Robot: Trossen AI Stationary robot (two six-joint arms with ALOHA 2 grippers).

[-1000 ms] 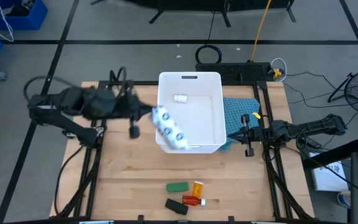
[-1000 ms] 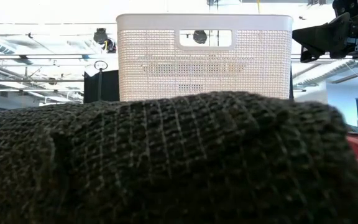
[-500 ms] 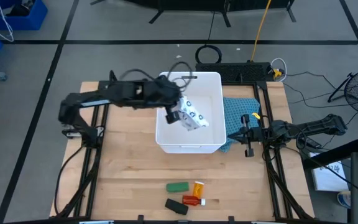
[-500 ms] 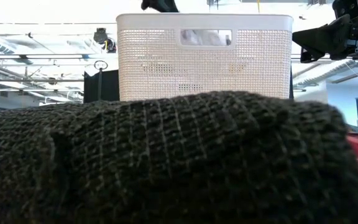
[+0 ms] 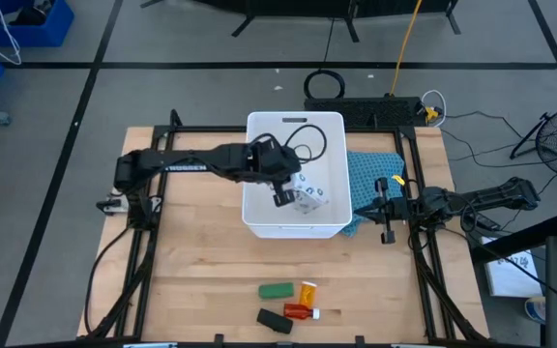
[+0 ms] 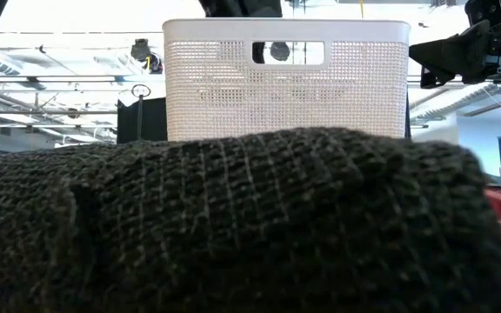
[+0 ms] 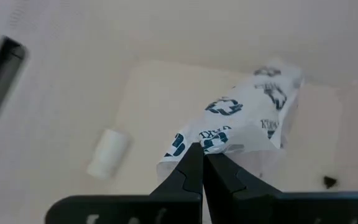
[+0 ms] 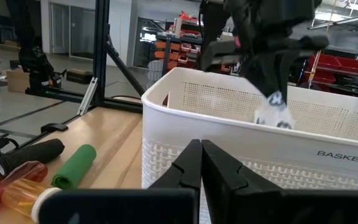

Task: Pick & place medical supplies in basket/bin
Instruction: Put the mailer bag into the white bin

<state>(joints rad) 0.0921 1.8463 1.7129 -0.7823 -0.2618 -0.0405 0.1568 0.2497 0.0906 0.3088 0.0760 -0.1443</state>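
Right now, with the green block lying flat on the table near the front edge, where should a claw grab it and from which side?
Grip the green block across its short width, at mid-length, coming straight down from above. It lies flat with bare table beside its long sides; the orange bottle sits close to one end, so closing along its length would likely bump that.

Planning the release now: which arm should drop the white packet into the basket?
Left. The left gripper already holds the white packet over the basket; the right gripper waits outside, beside the blue cloth.
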